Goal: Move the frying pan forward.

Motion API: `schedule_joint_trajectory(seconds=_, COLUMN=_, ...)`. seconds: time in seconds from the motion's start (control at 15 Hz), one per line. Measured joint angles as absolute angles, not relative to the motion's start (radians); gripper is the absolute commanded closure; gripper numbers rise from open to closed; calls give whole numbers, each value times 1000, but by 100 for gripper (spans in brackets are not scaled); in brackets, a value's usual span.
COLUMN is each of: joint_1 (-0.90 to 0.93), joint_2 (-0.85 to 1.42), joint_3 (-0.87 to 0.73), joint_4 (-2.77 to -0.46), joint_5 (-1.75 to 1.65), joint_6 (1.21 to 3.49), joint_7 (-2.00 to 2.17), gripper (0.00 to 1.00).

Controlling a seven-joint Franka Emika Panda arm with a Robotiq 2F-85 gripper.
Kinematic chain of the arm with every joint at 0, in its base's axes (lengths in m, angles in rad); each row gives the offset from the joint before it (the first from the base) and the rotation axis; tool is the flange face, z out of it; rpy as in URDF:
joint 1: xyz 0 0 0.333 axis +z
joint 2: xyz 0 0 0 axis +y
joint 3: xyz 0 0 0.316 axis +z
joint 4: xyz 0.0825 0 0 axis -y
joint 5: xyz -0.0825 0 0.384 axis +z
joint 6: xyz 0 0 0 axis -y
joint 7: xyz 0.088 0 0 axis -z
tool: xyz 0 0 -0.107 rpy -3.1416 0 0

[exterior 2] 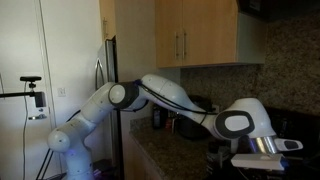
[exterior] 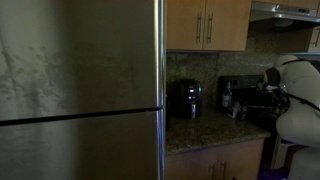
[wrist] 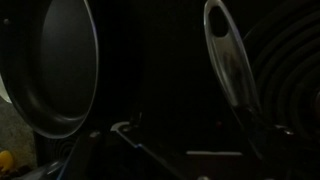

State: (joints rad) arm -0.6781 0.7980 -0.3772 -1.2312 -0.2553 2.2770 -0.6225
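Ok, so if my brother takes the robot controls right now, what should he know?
Gripper: it is fully open; nothing is clearly held.
Frying pan: close to the wrist camera, on the left of its view. A shiny handle lies right of it, beside the stove coil.
Done: the arm is stretched out, wrist near the pan.
Left: grip the pan and move it forward.

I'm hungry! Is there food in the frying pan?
Empty: in the wrist view the frying pan shows only a bare, dark inside.
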Motion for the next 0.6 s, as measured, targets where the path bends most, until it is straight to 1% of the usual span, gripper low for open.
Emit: schedule_joint_trajectory(seconds=0.6, joint_1=-765, joint_2=741, joint_3=-316, joint_4=-1206, joint_5=-36, joint_6=2153, joint_7=-747, gripper=0)
